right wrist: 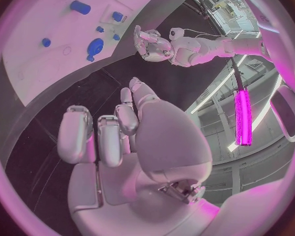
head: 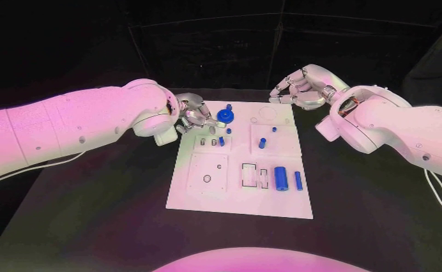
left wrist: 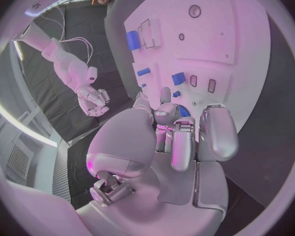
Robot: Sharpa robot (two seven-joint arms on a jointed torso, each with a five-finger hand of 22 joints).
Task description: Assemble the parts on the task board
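- Where the black table (head: 110,221) shows in the head view, the white task board (head: 207,192) lies in the middle of the frame, long edges running from the frame's centre down toward its lower middle.
- Left hand (head: 195,117): centre-left of the frame, hanging over the board's upper-left corner. Fingers curled inward; whether they pinch anything I cannot tell, since the fingertips are hidden in the left wrist view.
- Blue round part (head: 225,115): just beside the left hand's fingertips, near the board's top edge. Contact unclear.
- Right hand (head: 296,92): upper right of centre, off the board beyond its top-right corner, above bare table. Fingers loosely curled and apart, grasping nothing in the right wrist view (right wrist: 111,136).
- Small blue parts (head: 262,143) stand in the board's middle band.
- Large blue cylinder (head: 281,179) and slimmer blue cylinder (head: 298,181) lie side by side near the board's right edge, lower half.
- Open table lies wide on both long sides of the board and along its lower edge.
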